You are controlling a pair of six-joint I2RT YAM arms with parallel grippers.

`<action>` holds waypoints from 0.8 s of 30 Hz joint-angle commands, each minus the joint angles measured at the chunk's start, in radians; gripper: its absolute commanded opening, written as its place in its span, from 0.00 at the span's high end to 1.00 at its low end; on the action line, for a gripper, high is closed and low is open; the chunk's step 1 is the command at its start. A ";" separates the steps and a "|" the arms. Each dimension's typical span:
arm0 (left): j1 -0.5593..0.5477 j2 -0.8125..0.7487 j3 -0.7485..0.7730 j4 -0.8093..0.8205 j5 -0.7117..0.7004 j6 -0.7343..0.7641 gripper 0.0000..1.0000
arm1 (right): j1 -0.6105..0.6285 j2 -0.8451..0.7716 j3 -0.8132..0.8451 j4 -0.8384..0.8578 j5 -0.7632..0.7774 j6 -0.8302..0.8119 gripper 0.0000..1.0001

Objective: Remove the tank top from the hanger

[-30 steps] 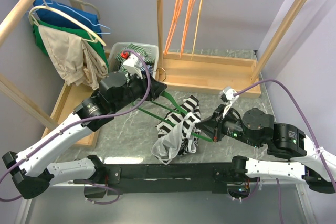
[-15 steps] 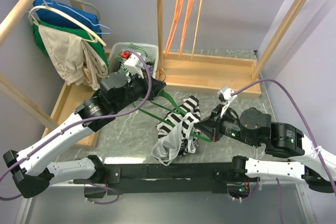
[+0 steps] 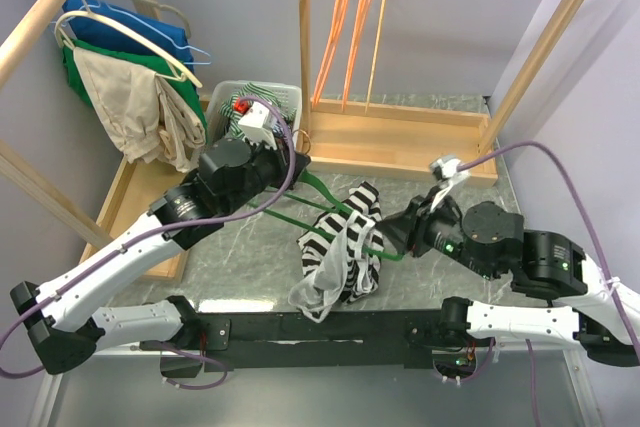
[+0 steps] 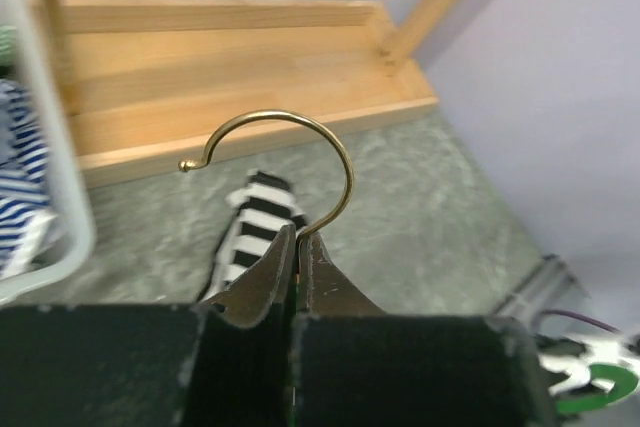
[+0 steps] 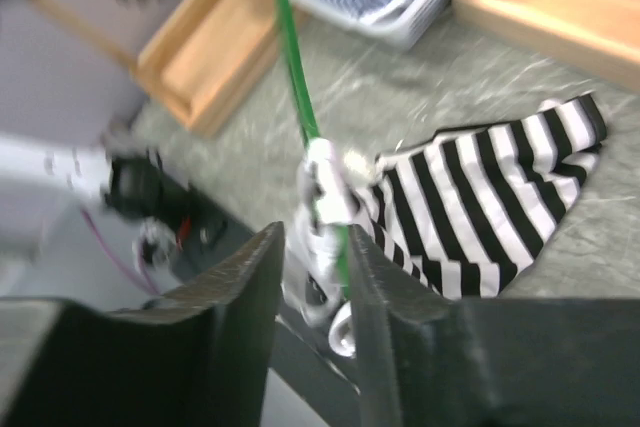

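Watching from the side: left claw (image 4: 297, 239) is pressed together on the shank of the brass hook (image 4: 300, 132), so the green hanger (image 3: 300, 219) is anchored at that end, well above the counter (image 3: 250, 267). The striped tank top (image 3: 340, 257) is bunched around the hanger between the two arms, and its lower part looks slumped on the counter. Right claw (image 5: 315, 237) stands spread, with the hanger arm and a white strap (image 5: 325, 187) in the gap. That wrist view is blurred, so I can't tell if either pad touches cloth.

Step in hand, as I read it: work the strap off the end of the hanger arm.

To do it well:
- Right claw should close on cloth only, not on the green bar. Otherwise it just tugs the hanger against the left grip.
- Pinch the strap close to the bar, then draw it outward along the arm toward the tip, not straight up.
- Left should hold the hook firm and level, since the thin wire shank could twist in the jaws.

Risk: the strap may snag at the arm's tip, which sticks out bare past the cloth.
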 commanded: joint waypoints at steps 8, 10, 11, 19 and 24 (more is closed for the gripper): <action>-0.010 0.097 0.071 -0.089 -0.312 0.021 0.99 | 0.006 0.102 0.119 -0.100 0.146 0.174 0.55; -0.024 0.128 0.113 -0.106 -0.338 0.018 0.99 | 0.006 0.140 0.107 -0.102 0.151 0.213 0.55; -0.031 0.136 0.122 -0.112 -0.353 0.016 0.99 | 0.005 0.171 0.100 -0.100 0.158 0.229 0.54; -0.067 0.139 0.148 -0.116 -0.349 -0.004 0.99 | -0.044 0.243 0.018 -0.071 0.178 0.373 0.42; -0.070 0.110 0.142 -0.121 -0.336 -0.011 0.99 | -0.155 0.231 -0.074 0.007 0.105 0.343 0.42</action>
